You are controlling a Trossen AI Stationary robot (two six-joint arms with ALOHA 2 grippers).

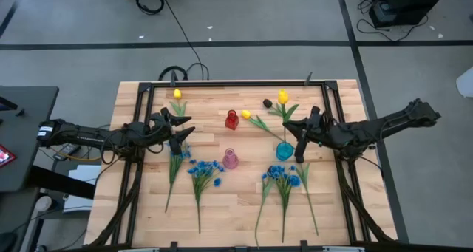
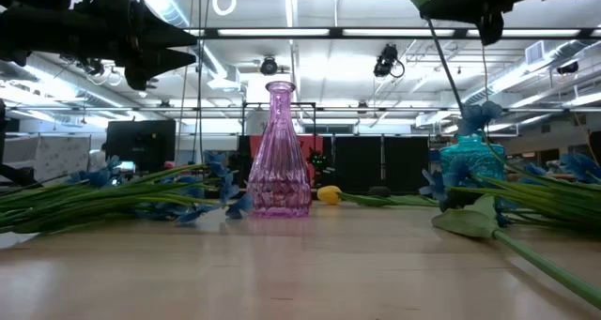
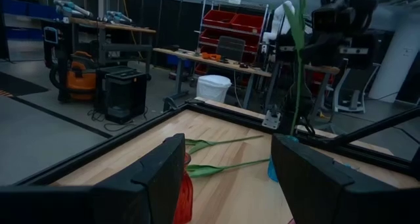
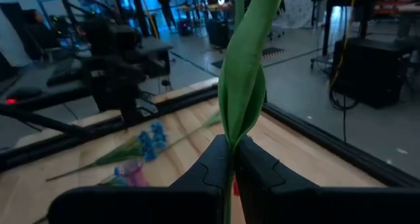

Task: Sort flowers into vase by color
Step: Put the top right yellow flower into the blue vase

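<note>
The flowers are mostly unsorted. The right gripper point(image 1: 298, 140), over the right half of the surface, has its jaws closed on the stem of a yellow tulip point(image 1: 282, 97), held above the blue vase point(image 1: 284, 151); whether the stem's end is inside the neck cannot be told. Still lying on the surface: blue blossom bunches point(image 1: 203, 168) toward the near edge, a yellow tulip point(image 1: 177, 94) by the far-left corner, a dark tulip point(image 1: 267, 103) and another yellow one point(image 1: 246, 114) near the red vase point(image 1: 232, 120). The pink vase point(image 1: 230, 159) stands empty. The left gripper point(image 1: 177, 133) hovers at the left, jaws part-open, holding nothing. Judged: sorting barely begun.
</note>
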